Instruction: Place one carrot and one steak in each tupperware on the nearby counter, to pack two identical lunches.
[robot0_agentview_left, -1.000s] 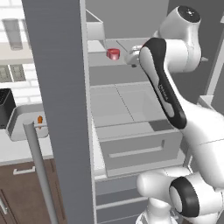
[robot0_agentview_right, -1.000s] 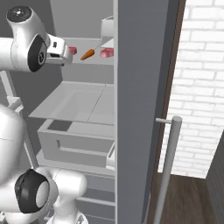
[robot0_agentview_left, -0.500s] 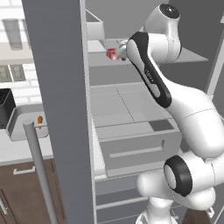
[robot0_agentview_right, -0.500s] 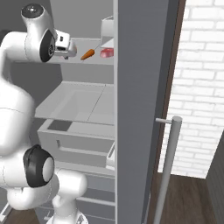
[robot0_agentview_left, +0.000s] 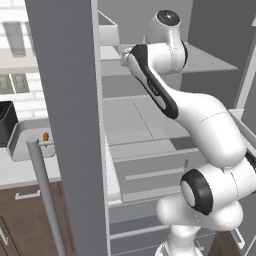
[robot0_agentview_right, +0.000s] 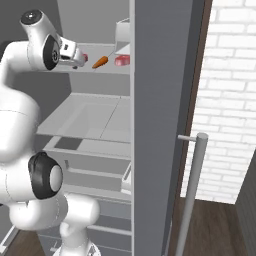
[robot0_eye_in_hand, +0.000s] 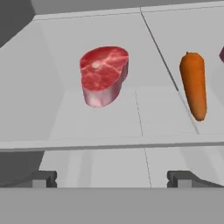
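Second steak (robot0_eye_in_hand: 222, 54) cut by hand view's right edge.

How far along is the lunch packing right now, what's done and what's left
Done: one carrot seems to lie in a tupperware on the counter. In hand: nothing; the open gripper faces a steak on the fridge shelf, with a second carrot beside it. Left: both steaks and that carrot.

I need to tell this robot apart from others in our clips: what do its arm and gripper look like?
A glossy white, rounded jointed arm with a black band along one upper link and round dark grey joint caps. The gripper ends in two small dark grey blocky finger tips. No cables are visible; the black band has a faint printed logo.
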